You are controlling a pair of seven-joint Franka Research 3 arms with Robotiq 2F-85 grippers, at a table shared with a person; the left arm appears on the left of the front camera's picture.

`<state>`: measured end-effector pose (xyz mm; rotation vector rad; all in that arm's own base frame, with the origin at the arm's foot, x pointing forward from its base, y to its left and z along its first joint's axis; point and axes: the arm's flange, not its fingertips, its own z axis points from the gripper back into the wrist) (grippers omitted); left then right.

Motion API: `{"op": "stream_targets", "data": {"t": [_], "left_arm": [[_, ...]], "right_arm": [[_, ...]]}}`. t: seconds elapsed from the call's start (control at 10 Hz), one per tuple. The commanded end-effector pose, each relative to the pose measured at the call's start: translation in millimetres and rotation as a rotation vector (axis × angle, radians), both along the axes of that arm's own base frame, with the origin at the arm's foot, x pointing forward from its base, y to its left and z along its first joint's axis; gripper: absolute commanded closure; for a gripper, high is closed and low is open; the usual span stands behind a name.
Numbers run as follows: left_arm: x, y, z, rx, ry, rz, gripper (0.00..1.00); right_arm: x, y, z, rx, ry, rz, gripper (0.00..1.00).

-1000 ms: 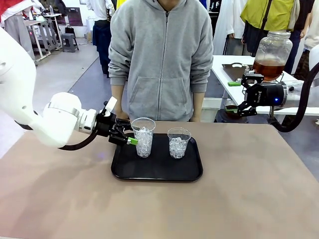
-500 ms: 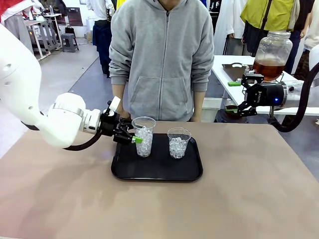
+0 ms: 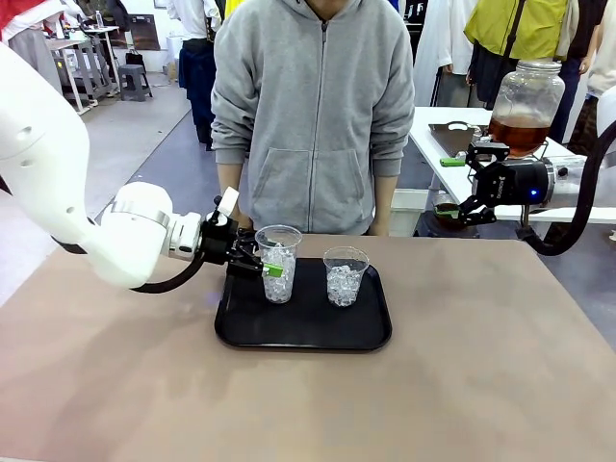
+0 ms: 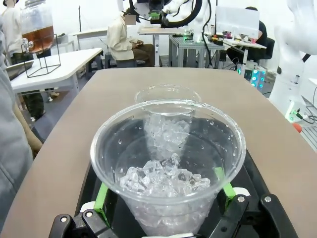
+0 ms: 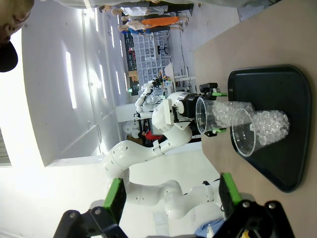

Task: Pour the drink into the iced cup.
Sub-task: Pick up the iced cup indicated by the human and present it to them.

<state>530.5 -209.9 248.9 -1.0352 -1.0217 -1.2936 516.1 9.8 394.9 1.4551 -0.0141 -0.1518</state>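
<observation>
Standing at the far side of the table (image 3: 462, 385), a person (image 3: 313, 115) in a grey hoodie faces the robot. A black tray (image 3: 303, 335) lies on the table just in front of the person, holding two clear plastic cups of ice side by side. The left arm reaches in low from the left. Its left claw (image 4: 163, 192) is spread open around the left iced cup (image 3: 279, 250). In the left wrist view the cup sits between the two green pads (image 4: 101, 198), and a thin gap shows between each pad and the cup wall. The second iced cup (image 3: 345, 277) stands on the tray just beyond it, near but not touching.

From its own wrist camera, the right claw (image 5: 171, 184) has its green pads wide apart with nothing between them. In the front view it hangs past the table's far right corner, beside a white side table (image 3: 428, 123). The drink (image 3: 518, 133), amber-brown, fills the lower part of a big round glass jar (image 3: 527, 91) on that side table, well apart from the tray.
</observation>
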Motion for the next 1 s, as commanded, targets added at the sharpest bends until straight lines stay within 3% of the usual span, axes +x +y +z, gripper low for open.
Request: {"op": "stream_targets", "data": {"t": [0.0,0.3,0.4,0.5,0.9], "left_arm": [[1.1,-7.5,-2.6,-0.021,-0.022,-0.005,0.0],[-2.7,-9.8,-0.2,-0.025,-0.022,-0.019,0.0],[-3.2,-10.1,-0.6,-0.024,0.009,-0.022,0.19],[-4.5,-9.0,-1.4,-0.031,-0.027,-0.018,0.38],[-8.6,-7.4,2.7,-0.051,-0.028,-0.003,0.38]], "right_arm": [[0.0,0.0,1.3,0.0,-0.004,-0.001,0.0],[0.0,0.0,1.3,0.0,-0.004,-0.001,0.0],[0.0,0.0,1.3,0.0,-0.004,-0.001,0.0],[0.0,0.0,1.3,0.0,-0.004,-0.001,0.0],[0.0,0.0,1.3,0.0,-0.004,-0.001,0.0]]}}
